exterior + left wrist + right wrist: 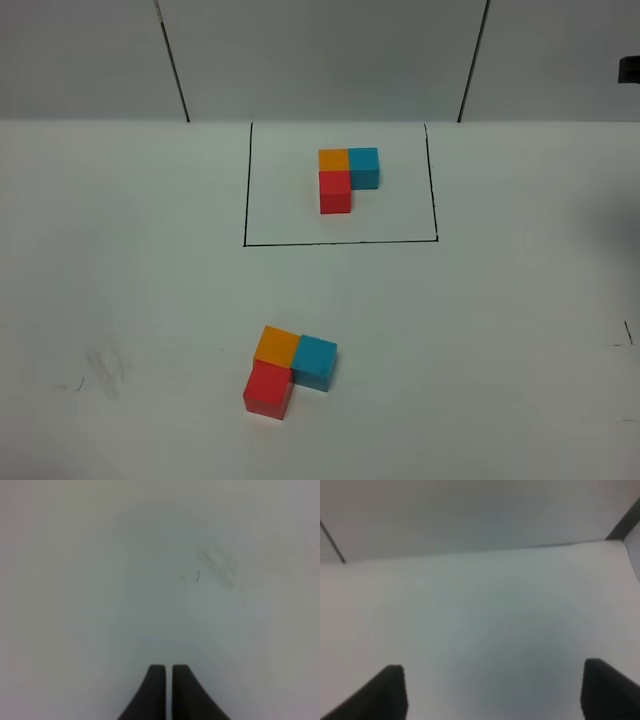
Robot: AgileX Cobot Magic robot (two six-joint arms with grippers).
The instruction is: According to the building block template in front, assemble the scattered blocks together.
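Nearest the high camera, the scattered blocks were seen already joined on the counter (120, 300) — the red cube (268, 390) at the front, the orange cube (277, 346) touching it behind, the blue cube (315, 362) touching the orange one's right side. The same L was shown by the template (345, 178) inside its black frame (245, 190), well apart and farther back. The assembled trio was turned slightly against the template, and the blue cube seemed set a little forward of the orange.

Only a bit of the right arm appeared in the high view. The left gripper (168, 690) was seen clenched on nothing, its fingers together above bare counter near a faint smudge (215, 562). The right gripper (492, 690) was released, its fingers wide apart, with nothing between them.

The assembly was judged essentially done. Were any step left, it would be a check of the seams — a gentle squaring nudge from the blue cube's outer face, kept low and slow so that the other two joints were not pushed open.
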